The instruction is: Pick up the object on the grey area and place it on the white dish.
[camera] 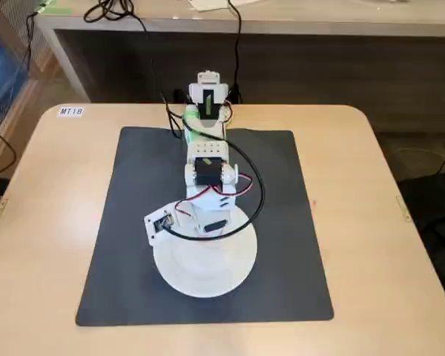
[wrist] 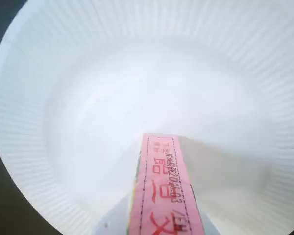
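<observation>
The small pink box [wrist: 164, 186] with red print on its top reaches in from the bottom edge of the wrist view, just above the white dish [wrist: 137, 73], which fills that view. My gripper [wrist: 161, 227] is shut on the box; a white finger [wrist: 110, 220] shows beside it. In the fixed view the arm leans forward over the far part of the white dish [camera: 208, 278], and the gripper [camera: 210, 231] points down under the wrist, hiding the box. The dish lies on the front middle of the dark grey mat [camera: 133, 222].
The arm's base [camera: 208, 96] stands at the mat's far edge, with black cables running back to a desk. A small label [camera: 70, 111] sits on the light wooden tabletop [camera: 371, 222] at the far left. The tabletop surrounds the mat on all sides.
</observation>
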Tool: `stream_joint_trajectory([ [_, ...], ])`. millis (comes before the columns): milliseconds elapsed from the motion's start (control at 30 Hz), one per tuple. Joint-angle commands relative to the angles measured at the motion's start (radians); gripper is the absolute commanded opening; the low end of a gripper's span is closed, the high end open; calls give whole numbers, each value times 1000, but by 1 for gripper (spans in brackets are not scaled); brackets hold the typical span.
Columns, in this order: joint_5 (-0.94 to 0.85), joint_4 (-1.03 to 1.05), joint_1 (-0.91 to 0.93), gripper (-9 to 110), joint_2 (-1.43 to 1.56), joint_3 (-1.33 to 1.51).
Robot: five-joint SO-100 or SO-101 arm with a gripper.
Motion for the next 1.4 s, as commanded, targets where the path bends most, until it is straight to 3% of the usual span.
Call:
stream_joint_trajectory([
  [0,5,-5,14,5,2,-35],
  [233,15,-2,12,22,9,-26],
  [700,34,2,12,37,114,51],
  [1367,43,2,-2,47,417,339],
])
